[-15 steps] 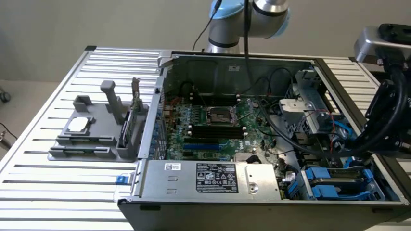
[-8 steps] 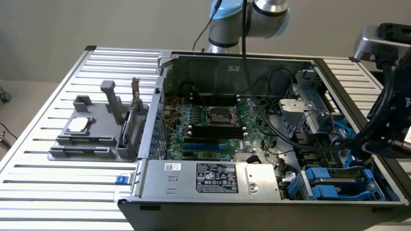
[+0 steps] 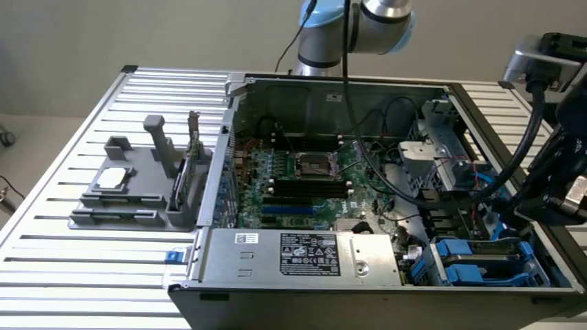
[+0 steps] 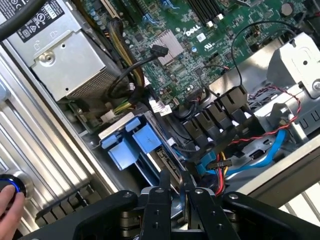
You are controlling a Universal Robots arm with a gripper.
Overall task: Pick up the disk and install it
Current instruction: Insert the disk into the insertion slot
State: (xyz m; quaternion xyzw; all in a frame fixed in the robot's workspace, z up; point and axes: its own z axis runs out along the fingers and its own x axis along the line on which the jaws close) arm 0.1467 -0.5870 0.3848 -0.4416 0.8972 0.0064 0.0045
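The disk's blue plastic carrier (image 4: 127,142) sits in the drive bay at the front corner of the open computer case, beside the power-supply box. In the exterior view the same blue carrier (image 3: 477,265) lies low at the case's right front corner. Its silver face is mostly hidden by the bay and cables. My gripper (image 4: 173,181) hangs just above the bay. Its two black fingers (image 4: 161,192) stand close together with only a thin gap and most likely something held between them. The gripper's dark body (image 3: 541,199) hovers over the case's right side in the exterior view.
The grey power-supply box (image 3: 307,254) fills the case's front. Red, blue and black cables (image 4: 240,150) crowd the bay. A grey fixture (image 3: 128,192) with a small square chip (image 3: 111,178) stands on the slatted table at the exterior view's left. A hand (image 4: 7,207) rests by a blue-ringed button (image 4: 12,182).
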